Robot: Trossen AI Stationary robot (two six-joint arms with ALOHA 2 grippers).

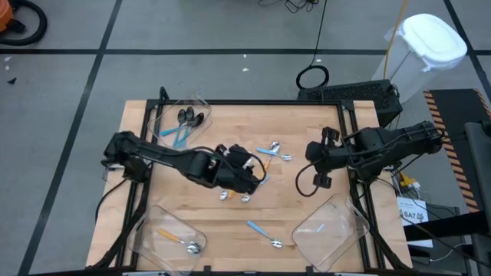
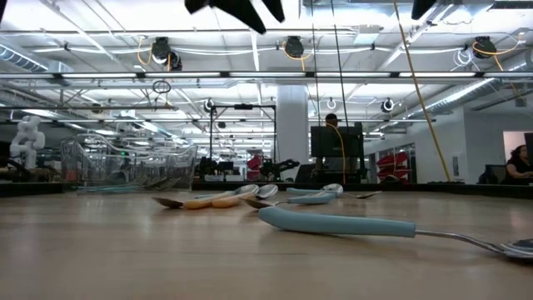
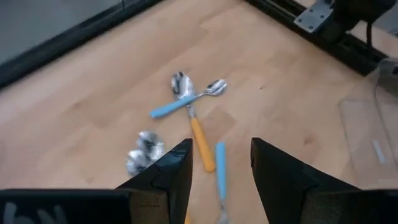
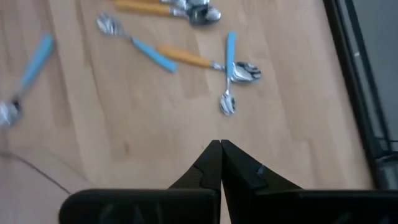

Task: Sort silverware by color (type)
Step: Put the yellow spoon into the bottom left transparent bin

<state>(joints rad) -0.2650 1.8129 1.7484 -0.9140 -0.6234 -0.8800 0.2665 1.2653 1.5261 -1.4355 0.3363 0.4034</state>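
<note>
Spoons (image 1: 272,152) scattered mid-table, blue and orange handles crossing; more at the near edge (image 1: 265,234). 1 orange-handled spoon (image 1: 178,240) in the near-left bin (image 1: 146,230), dark-bowled ones (image 1: 186,119) in the far-left bin (image 1: 201,102). Left gripper (image 3: 221,163) hanging above the pile, fingers parted, holding nothing. Right gripper (image 4: 220,154) off to the right, pinched together, empty.

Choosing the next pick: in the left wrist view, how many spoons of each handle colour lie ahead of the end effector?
Blue-handled spoons: 2
Orange-handled spoons: 1
Total: 3, not counting the silver bowls beside the left end effector, whose handles are hidden.
</note>
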